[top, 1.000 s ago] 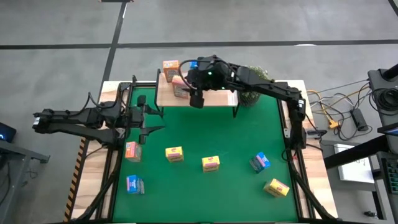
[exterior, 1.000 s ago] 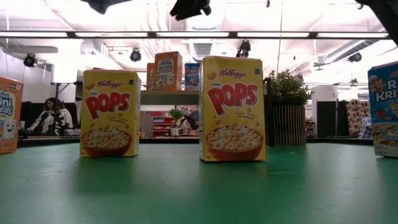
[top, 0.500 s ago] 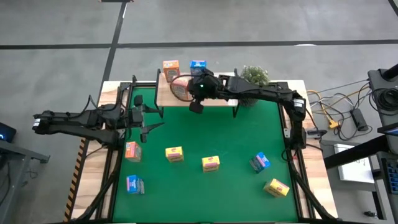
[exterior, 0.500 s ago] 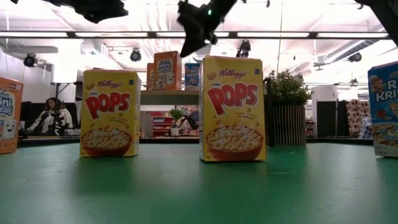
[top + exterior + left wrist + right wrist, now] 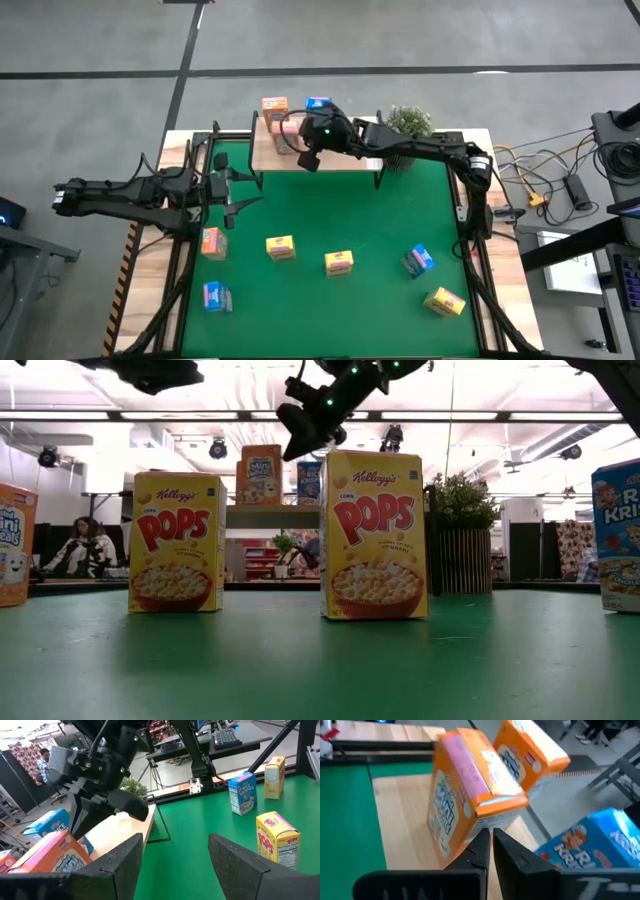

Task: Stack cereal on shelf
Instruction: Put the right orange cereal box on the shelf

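Observation:
The shelf (image 5: 345, 160) stands at the mat's far edge. On it are two orange-pink cereal boxes (image 5: 273, 108) (image 5: 465, 795) and a blue one (image 5: 318, 104). My right gripper (image 5: 491, 832) is shut and slants down over the shelf at the nearer orange-pink box (image 5: 287, 142). My left gripper (image 5: 172, 855) hangs open above the mat's left side with nothing between its fingers. Several more cereal boxes stand on the mat: orange-pink (image 5: 211, 242), yellow (image 5: 281, 247) (image 5: 340, 263) (image 5: 444, 301) and blue (image 5: 418, 260) (image 5: 217, 296). My right gripper's shut fingertips (image 5: 482, 837) stand at the lower edge of the nearer orange-pink box's narrow side (image 5: 487, 820), slanting down from the table's right. The box stands on the shelf board. Whether the tips press on it or only stand beside it, I cannot tell.
A potted plant (image 5: 408, 124) stands beside the shelf's right end. Black frame rails (image 5: 190, 250) run along the mat's left and right sides. People sit in the room beyond the table (image 5: 85, 545).
My right gripper has come down toward the shelf and the far edge, and now sits beside the boxes there. The blue box, hidden under the arm before, now shows. The front orange-pink box on the shelf has slid a little toward the table's left.

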You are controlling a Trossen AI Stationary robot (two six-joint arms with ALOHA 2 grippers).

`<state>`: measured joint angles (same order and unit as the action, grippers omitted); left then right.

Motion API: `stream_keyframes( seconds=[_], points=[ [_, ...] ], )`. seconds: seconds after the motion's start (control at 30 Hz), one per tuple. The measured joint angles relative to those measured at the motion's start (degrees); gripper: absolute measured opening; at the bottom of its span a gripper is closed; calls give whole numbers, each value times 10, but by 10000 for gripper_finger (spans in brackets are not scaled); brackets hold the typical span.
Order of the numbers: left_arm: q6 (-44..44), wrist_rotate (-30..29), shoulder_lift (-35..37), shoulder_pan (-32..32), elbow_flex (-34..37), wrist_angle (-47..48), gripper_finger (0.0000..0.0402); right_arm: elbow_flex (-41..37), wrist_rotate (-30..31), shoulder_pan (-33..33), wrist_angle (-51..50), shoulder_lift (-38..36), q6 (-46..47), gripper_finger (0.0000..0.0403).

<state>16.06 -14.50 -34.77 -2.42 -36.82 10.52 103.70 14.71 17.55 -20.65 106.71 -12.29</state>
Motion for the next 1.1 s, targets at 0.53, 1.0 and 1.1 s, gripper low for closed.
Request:
stream_keyframes(
  seconds=[0.53, 1.0, 1.1],
  points=[
    [15, 0, -2, 0, 0, -15, 208, -28, -6, 7, 106, 3, -21, 12],
    [15, 0, -1, 0, 0, -15, 208, -29, -26, 9, 141, 17, -16, 12],
    [15, 0, -2, 0, 0, -15, 208, -28, -26, 9, 140, 17, -18, 12]
  ],
)
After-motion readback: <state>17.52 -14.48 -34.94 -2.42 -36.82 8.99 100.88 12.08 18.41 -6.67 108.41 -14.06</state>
